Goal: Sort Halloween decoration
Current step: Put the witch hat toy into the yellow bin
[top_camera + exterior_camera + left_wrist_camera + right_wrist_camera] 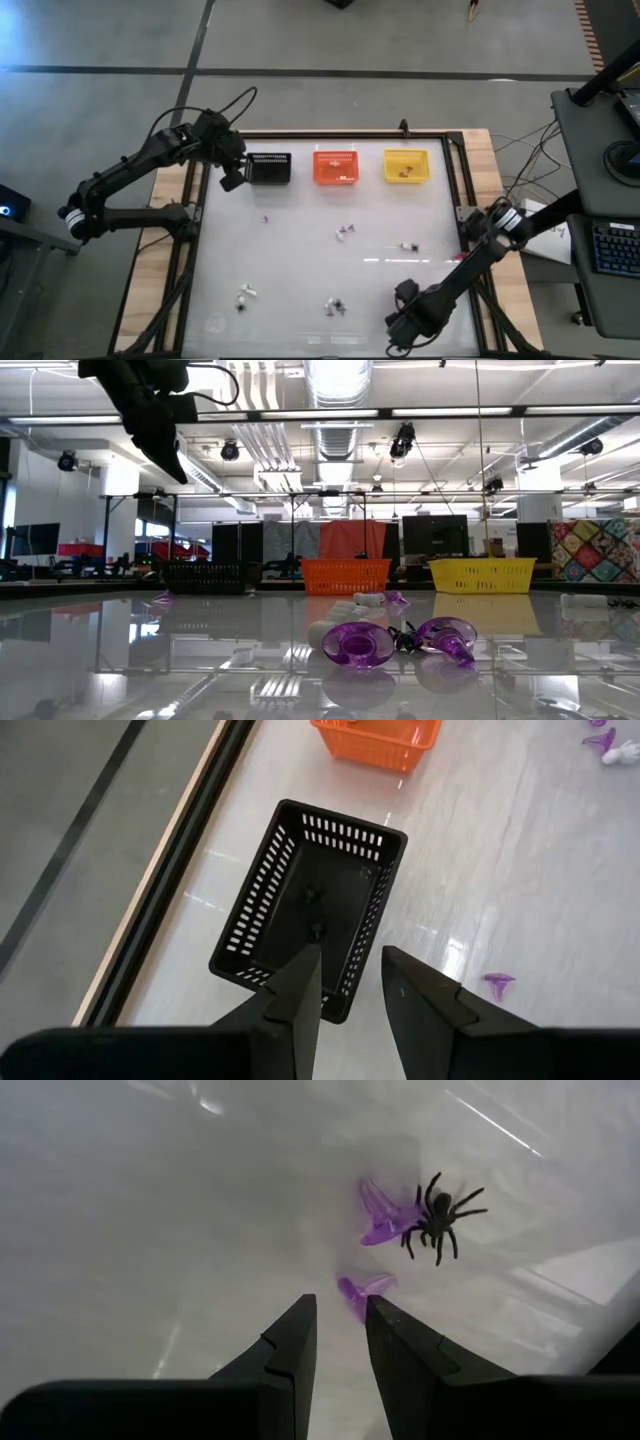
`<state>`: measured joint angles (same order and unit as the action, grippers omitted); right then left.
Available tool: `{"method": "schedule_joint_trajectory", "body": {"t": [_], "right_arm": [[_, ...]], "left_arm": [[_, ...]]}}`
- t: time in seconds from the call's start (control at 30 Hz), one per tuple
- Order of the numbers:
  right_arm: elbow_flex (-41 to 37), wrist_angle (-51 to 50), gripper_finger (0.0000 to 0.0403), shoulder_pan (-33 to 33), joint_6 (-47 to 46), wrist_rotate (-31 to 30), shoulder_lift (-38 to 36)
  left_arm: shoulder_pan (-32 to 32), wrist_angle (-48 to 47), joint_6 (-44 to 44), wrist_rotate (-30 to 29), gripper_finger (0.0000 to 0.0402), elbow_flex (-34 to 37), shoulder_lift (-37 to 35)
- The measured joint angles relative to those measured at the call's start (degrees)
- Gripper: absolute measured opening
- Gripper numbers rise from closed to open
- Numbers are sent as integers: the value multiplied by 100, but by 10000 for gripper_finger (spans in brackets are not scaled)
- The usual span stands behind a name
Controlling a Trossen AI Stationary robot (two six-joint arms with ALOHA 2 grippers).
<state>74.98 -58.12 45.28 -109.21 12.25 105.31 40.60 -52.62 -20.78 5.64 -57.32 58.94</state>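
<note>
The high camera looked straight down on the whole pale glossy table [300,270], taking in both dark arms and a row of three small slotted plastic baskets. The low camera sat at tabletop height, facing level across toward those baskets and the room behind. The left wrist camera hung close above the black rectangular basket [312,905], which the overhead view also showed [269,167]. The right wrist camera peered closely at a black plastic spider [438,1215] beside purple cone-shaped trinkets [380,1215].
</note>
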Motion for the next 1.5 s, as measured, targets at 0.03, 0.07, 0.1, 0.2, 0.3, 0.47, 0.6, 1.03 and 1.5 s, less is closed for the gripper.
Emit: {"method": "schedule_joint_trajectory", "body": {"t": [0.03, 0.07, 0.1, 0.2, 0.3, 0.47, 0.6, 1.03, 1.5], "right_arm": [[0, 1, 84, 0, 50, 81, 56], [0, -8, 84, 0, 79, 170, 112], [0, -10, 84, -2, 85, 246, 161], [-2, -52, 84, -2, 54, 284, 212], [-4, -147, 84, 8, 34, 300, 224], [-24, -135, 84, 11, 37, 300, 222], [-44, -100, 76, 11, 34, 301, 245], [-240, 8, 12, 9, -206, 666, 246], [242, -6, 9, 11, -1440, 309, 28]], "left_arm": [[0, 0, 0, 1, 91, 0, 0], [0, 2, 0, 0, 91, 1, 0], [0, 1, 1, 0, 91, 2, 0], [0, 0, 2, 0, 91, 2, 0], [0, 1, 2, 0, 91, 2, 0], [0, 2, 2, -1, 91, 2, 0], [0, 5, 2, -1, 91, 2, 0], [0, 9, 4, -1, 91, 2, 0], [0, 26, 28, -3, 91, 2, 0]]}}
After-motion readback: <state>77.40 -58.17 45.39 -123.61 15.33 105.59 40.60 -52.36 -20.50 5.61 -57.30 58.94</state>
